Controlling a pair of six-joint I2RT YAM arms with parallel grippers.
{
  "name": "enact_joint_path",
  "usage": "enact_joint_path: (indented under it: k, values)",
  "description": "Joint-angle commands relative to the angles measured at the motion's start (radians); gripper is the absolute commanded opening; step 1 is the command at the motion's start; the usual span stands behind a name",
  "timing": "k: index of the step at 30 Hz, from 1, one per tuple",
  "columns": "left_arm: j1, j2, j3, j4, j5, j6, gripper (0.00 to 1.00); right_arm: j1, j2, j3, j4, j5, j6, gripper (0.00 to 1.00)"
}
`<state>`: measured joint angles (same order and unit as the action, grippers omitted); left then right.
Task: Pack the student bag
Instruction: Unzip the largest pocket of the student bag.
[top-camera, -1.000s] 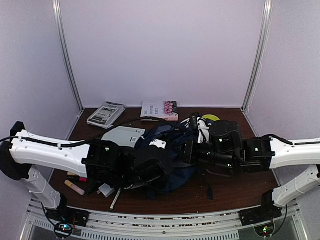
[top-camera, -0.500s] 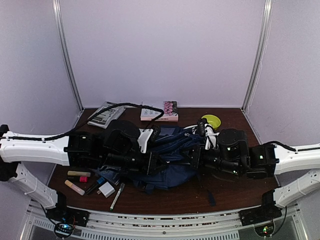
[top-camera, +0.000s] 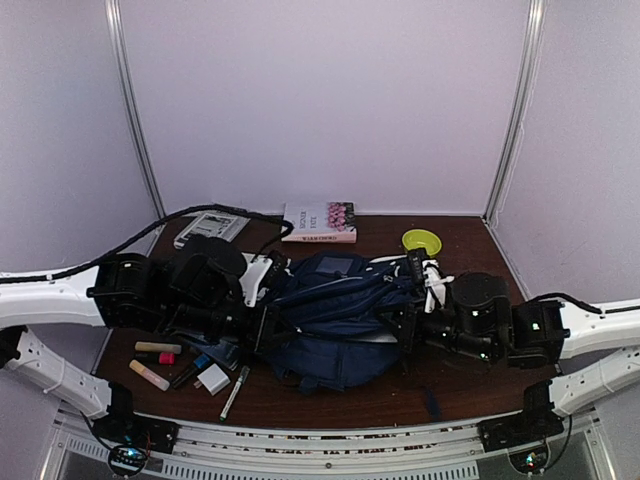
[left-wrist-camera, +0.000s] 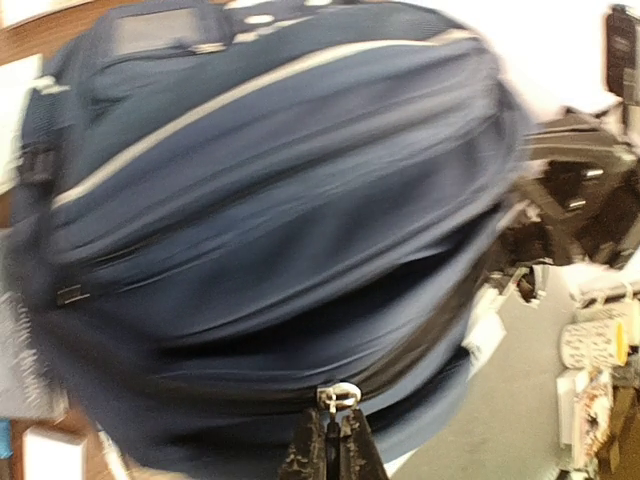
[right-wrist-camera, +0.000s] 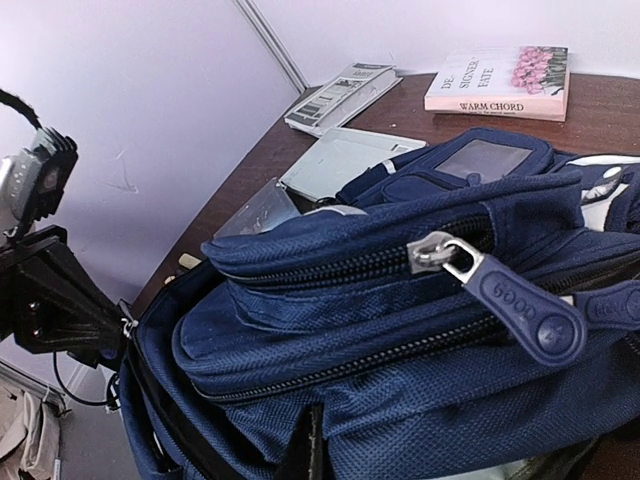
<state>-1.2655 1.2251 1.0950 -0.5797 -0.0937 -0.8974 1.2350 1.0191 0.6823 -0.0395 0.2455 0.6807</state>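
Student bag (top-camera: 335, 320): navy fabric, pale trim lines, lying bulged in the middle of the table (top-camera: 470, 392) between my two arms.

Long axis: left to right across the table, one end toward each arm. A small pocket with a window panel faces the back wall; white strap hardware bunches at the right end. Which end is the bag's top I cannot tell.

Left pincer (left-wrist-camera: 328, 445): at the bag's left end, fingers pressed together on a silver zip pull (left-wrist-camera: 338, 396) of the main zip seam. Held so, I judge, to run that zip along.

Right pincer (right-wrist-camera: 303, 440): at the opposite end, low against the bag and half buried in its folds. Only a dark sliver of one finger shows, but it is clamped. Placed there, I judge, to brace the bag against the left arm's pull.

Second zip, right wrist view: large navy tab (right-wrist-camera: 522, 305) hanging loose, untouched.

Items outside the bag:
- book with pink flowers (top-camera: 320, 222), at the far edge
- striped booklet (top-camera: 212, 226), far left
- flat grey case (right-wrist-camera: 345, 160), just beside the bag
- yellow-green dish (top-camera: 422, 240), far right
- pen (top-camera: 235, 392), white block (top-camera: 213, 379) and markers (top-camera: 150, 374), near left

Packing looks unfinished.
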Motion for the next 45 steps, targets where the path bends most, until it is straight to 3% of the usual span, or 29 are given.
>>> enact_joint_path:
  k: [1, 10, 14, 15, 18, 22, 26, 32, 34, 37, 41, 45]
  values:
    - [0.028, -0.075, -0.089, -0.020, -0.102, -0.036, 0.00, -0.016, -0.101, -0.040, -0.008, 0.063, -0.049, 0.00]
    - [0.028, -0.014, -0.144, 0.022, -0.204, 0.049, 0.00, -0.057, -0.204, -0.068, 0.038, -0.109, -0.018, 0.00]
    - [0.026, 0.031, -0.115, 0.073, -0.135, 0.100, 0.00, -0.061, -0.227, -0.082, 0.036, -0.109, 0.051, 0.00]
    - [0.020, 0.044, -0.101, 0.089, -0.125, 0.109, 0.00, -0.061, -0.224, -0.098, 0.058, -0.115, 0.083, 0.04]
    - [-0.010, 0.107, -0.023, 0.128, -0.121, 0.138, 0.00, -0.059, -0.180, -0.176, 0.196, -0.167, 0.202, 0.37]
    - [-0.027, 0.172, 0.044, 0.221, -0.086, 0.145, 0.00, -0.039, -0.045, -0.232, 0.380, -0.209, 0.358, 0.63]
    - [-0.029, 0.195, 0.072, 0.311, -0.045, 0.132, 0.00, 0.002, 0.097, -0.175, 0.386, -0.205, 0.395, 0.70]
    - [-0.030, 0.215, 0.106, 0.296, -0.054, 0.138, 0.00, 0.048, 0.181, -0.117, 0.368, -0.147, 0.450, 0.75]
    - [-0.032, 0.211, 0.099, 0.313, -0.039, 0.139, 0.00, 0.064, 0.185, -0.117, 0.364, -0.104, 0.473, 0.73]
    - [-0.043, 0.199, 0.080, 0.352, -0.016, 0.156, 0.00, 0.075, 0.184, -0.106, 0.333, -0.029, 0.483, 0.64]
    - [-0.065, 0.187, 0.060, 0.350, -0.012, 0.183, 0.00, 0.079, 0.174, -0.078, 0.288, 0.071, 0.472, 0.24]
    - [-0.070, 0.161, 0.022, 0.326, -0.039, 0.172, 0.00, 0.081, 0.157, -0.011, 0.219, 0.091, 0.391, 0.02]
